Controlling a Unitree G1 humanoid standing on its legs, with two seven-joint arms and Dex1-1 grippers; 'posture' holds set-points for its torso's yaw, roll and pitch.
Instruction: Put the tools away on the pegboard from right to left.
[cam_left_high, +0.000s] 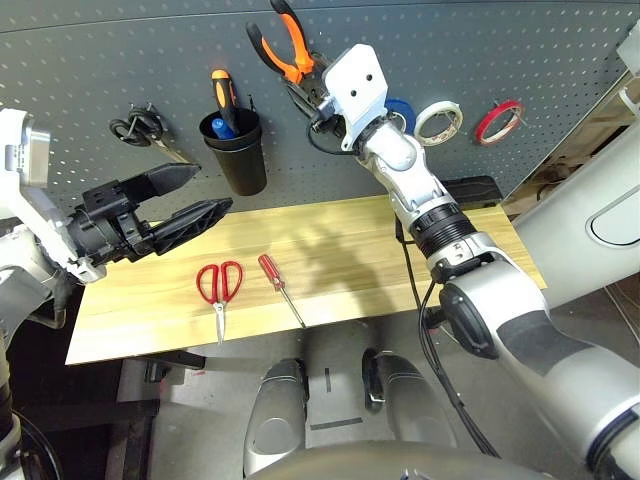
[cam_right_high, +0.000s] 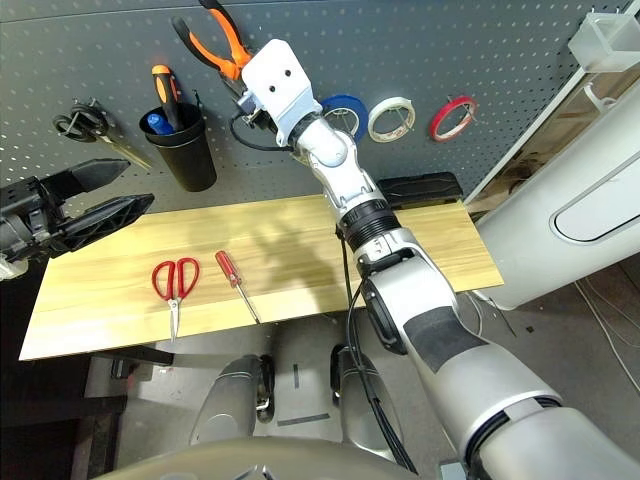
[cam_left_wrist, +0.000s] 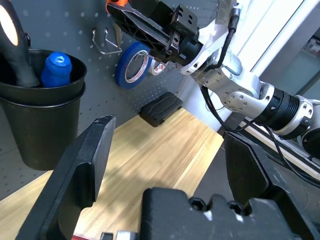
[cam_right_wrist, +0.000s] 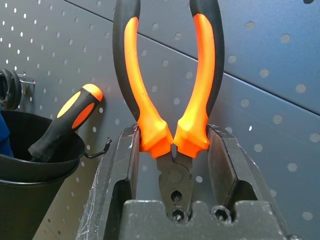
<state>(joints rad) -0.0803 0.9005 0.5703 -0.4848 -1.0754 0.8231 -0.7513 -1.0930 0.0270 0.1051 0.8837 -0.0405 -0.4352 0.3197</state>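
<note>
My right gripper (cam_right_wrist: 172, 150) is raised against the pegboard (cam_left_high: 100, 60), shut on the orange-and-black-handled pliers (cam_left_high: 285, 45) at the base of their handles, which point upward. A bare metal hook (cam_right_wrist: 100, 150) sticks out of the board just beside the gripper. On the wooden table (cam_left_high: 350, 260) lie the red-handled scissors (cam_left_high: 219, 285) and, right of them, the red-handled screwdriver (cam_left_high: 275, 278). The thin red tape ring (cam_left_high: 498, 121) hangs at the board's right. My left gripper (cam_left_high: 212, 189) hovers open over the table's left end, holding nothing.
A black cup (cam_left_high: 235, 150) on the board holds an orange-and-black handle and a blue item. Black-handled scissors (cam_left_high: 140, 128) hang at the left. Blue (cam_left_high: 403, 112) and white (cam_left_high: 438, 122) tape rolls hang beside the red ring. A black box (cam_left_high: 470, 187) sits at the table's back right.
</note>
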